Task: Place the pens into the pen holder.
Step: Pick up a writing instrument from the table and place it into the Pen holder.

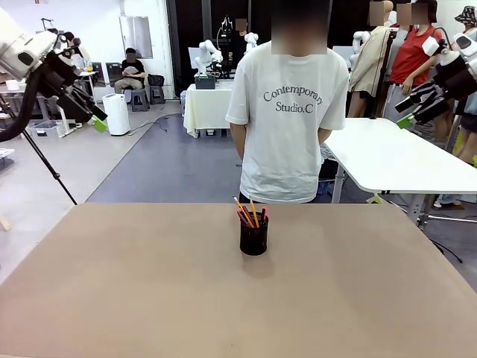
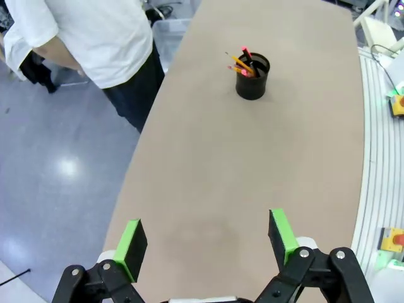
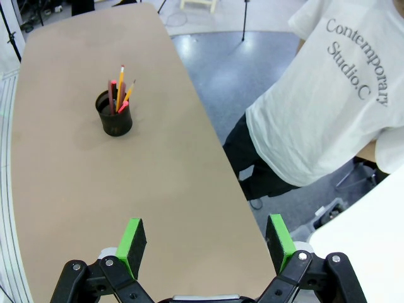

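Pen holder (image 1: 253, 237) stands upright on the tan table (image 1: 149, 298), around the middle left-to-right, toward the far edge. The pens (image 1: 249, 214) are inside it, tips sticking up above the rim and leaning in different directions: yellow-orange pencil-like ones plus dark ones with red/pink ends. No loose pens on the table surface.

Left gripper (image 1: 95, 119) is raised at the far left, well apart from the holder, jaws spread wide and holding nothing. In the left wrist view the left gripper (image 2: 205, 243) has its green pads apart over bare table, holder far ahead.

Right gripper (image 1: 408, 119) is raised at the far right, also well clear of the table, released and empty. In the right wrist view its pads are wide apart over the table edge.

A person (image 1: 289, 119) in a white printed T-shirt stands at the far side of the table, just behind the holder, arms behind the back.
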`<state>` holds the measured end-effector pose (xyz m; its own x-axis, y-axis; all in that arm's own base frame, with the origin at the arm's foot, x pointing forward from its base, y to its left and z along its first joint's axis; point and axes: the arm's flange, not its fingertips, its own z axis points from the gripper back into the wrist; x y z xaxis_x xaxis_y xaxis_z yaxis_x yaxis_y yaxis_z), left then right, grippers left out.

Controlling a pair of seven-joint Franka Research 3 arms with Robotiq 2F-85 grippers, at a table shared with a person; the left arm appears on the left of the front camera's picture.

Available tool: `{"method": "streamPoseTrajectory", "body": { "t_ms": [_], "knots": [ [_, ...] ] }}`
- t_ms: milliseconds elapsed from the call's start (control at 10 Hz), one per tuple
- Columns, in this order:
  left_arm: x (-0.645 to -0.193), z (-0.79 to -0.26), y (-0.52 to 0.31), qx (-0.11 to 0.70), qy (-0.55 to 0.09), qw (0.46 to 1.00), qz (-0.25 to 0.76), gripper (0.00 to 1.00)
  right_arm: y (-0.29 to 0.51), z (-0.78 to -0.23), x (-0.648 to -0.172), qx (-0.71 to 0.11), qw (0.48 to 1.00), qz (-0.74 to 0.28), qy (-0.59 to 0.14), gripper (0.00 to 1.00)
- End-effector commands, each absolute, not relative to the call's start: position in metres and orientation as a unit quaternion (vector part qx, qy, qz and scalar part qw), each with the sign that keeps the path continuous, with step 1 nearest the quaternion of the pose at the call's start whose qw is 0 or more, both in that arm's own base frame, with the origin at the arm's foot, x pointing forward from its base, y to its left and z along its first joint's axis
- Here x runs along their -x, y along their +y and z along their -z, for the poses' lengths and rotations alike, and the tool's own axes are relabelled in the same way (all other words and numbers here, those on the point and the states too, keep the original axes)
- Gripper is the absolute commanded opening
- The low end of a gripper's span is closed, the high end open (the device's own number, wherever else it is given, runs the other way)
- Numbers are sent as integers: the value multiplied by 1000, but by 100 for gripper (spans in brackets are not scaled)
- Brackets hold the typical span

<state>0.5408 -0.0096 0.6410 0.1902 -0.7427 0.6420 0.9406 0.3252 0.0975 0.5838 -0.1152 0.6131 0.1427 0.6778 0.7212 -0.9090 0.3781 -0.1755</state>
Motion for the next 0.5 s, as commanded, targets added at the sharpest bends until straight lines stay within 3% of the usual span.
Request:
{"method": "streamPoseTrajectory", "body": {
  "t_ms": [0, 400],
  "knots": [
    [-530, -635, -17, 161, -309, 759, 551, 100, -115, -613, -582, -146, 740, -540, -372, 100],
    [-538, -639, -11, 160, -307, 755, 557, 100, -115, -613, -582, -146, 740, -540, -372, 100]
  ]
}}
